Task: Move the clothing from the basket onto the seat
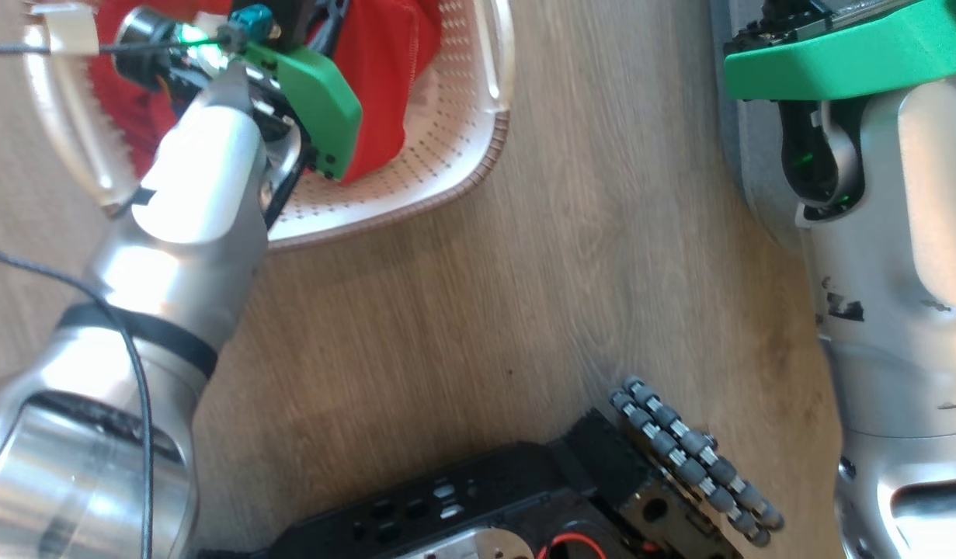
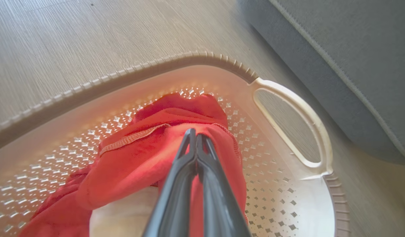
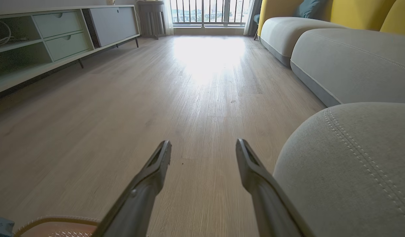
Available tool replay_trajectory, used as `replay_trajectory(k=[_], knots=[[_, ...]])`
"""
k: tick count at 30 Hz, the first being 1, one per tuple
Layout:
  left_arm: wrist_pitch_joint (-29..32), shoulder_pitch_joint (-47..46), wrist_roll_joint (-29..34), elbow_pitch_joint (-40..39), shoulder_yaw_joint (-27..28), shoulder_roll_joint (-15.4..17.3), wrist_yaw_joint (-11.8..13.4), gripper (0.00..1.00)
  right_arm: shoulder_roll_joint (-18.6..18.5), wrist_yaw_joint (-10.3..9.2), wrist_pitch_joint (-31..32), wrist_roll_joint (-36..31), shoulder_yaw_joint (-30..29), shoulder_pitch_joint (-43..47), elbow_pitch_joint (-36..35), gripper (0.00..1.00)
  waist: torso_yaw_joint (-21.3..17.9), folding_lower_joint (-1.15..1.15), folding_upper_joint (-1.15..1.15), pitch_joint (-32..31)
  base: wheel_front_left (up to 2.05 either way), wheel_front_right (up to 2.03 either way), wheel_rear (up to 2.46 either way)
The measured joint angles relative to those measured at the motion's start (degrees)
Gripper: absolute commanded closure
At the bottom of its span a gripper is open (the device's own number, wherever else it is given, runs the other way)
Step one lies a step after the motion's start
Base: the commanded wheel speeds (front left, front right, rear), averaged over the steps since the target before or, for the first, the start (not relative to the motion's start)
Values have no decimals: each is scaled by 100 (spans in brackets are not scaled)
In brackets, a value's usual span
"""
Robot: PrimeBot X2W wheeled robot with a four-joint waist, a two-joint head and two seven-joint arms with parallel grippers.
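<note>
L hand (image 2: pixel 195 135) pinching clothing (image 2: pixel 139 161), basket (image 2: pixel 123 78) beside seat (image 2: pixel 353 65)

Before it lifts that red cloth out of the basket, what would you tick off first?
1. Left gripper closed on the red clothing: ok, jaws together with fabric bunched at the tips.
2. Enough fabric pinched to survive a lift: cannot tell.
3. Clothing free of the basket and its perforations: cannot tell, the lower folds are hidden.
4. Seat close to the basket: ok, it stands just beyond the handle.
5. Right gripper out of the way: ok, open, empty, above the floor beside the seat.
</note>
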Motion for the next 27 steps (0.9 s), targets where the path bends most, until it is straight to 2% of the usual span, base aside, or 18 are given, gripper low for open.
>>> replay_trajectory(k=[14,27], knots=[[0,1085,-204,-1082,1051,-180,-82,100,-1,0,0,-415,-31,281,669,0,618,0,0,-1239,0,0,0],[0,2028,-187,-1859,1262,-257,-180,100,-101,0,0,-438,-10,984,1254,0,1104,0,0,-2644,0,0,0]])
